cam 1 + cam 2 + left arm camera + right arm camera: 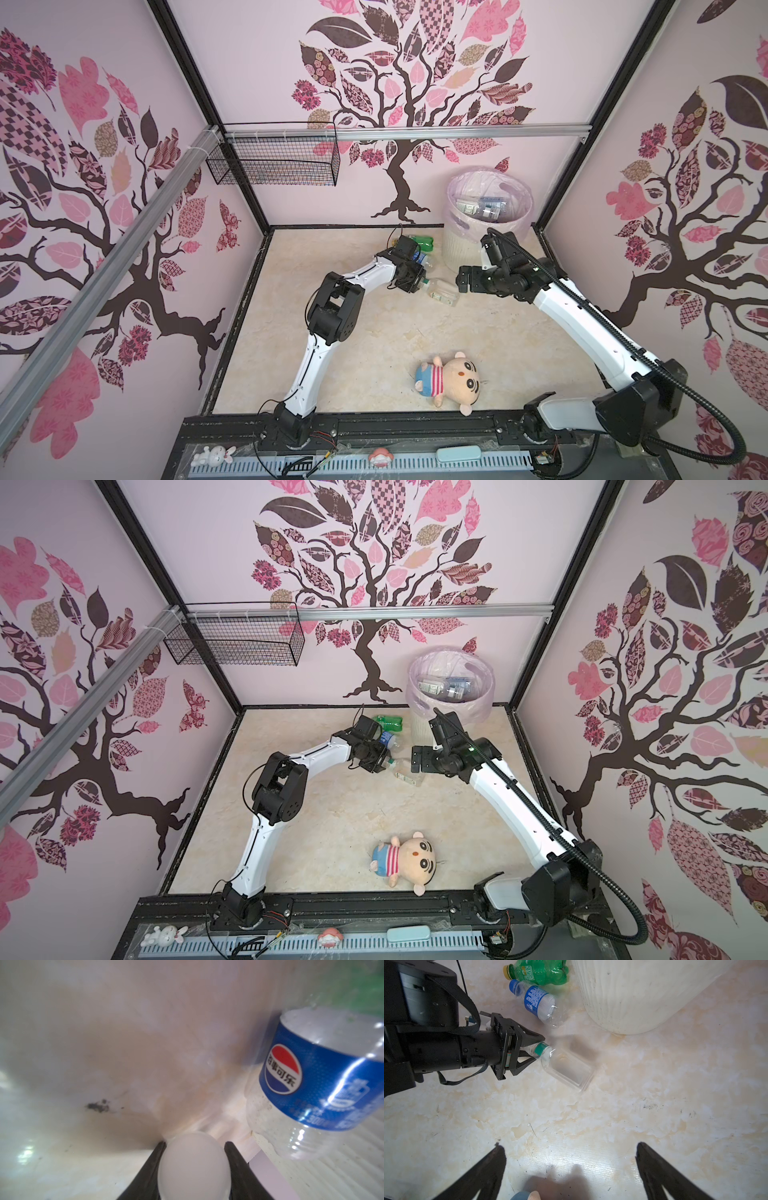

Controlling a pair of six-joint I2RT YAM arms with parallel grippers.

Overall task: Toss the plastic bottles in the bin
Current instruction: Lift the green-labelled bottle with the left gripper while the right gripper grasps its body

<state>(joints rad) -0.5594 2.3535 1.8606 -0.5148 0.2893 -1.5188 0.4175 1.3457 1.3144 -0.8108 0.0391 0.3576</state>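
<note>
I read the left pincer [538, 1049] as clenched on the neck of a clear square-sided bottle [569, 1070]. Its two fingers sit either side of the green-banded cap, and the left wrist view shows a pale rounded cap top between them. The bottle body points away from the pincer toward the right arm; I cannot tell whether it rests on the bench [374, 332] or hangs just above it. Just beyond the left pincer, a blue-labelled bottle [538, 1002] and a green bottle [542, 972] lie on their sides, side by side and touching or nearly so, near the foot of the bin [457, 249]. The bin stands upright in the far corner of the bench, and several bottles [482, 205] already lie inside its pink liner. The right pincer [570, 1145] is released, fingers spread wide, gripping nothing, just beside the base end of the clear bottle in both top views. At the near edge of the bench lies a plush doll [451, 380], well apart from both pincers.
</note>
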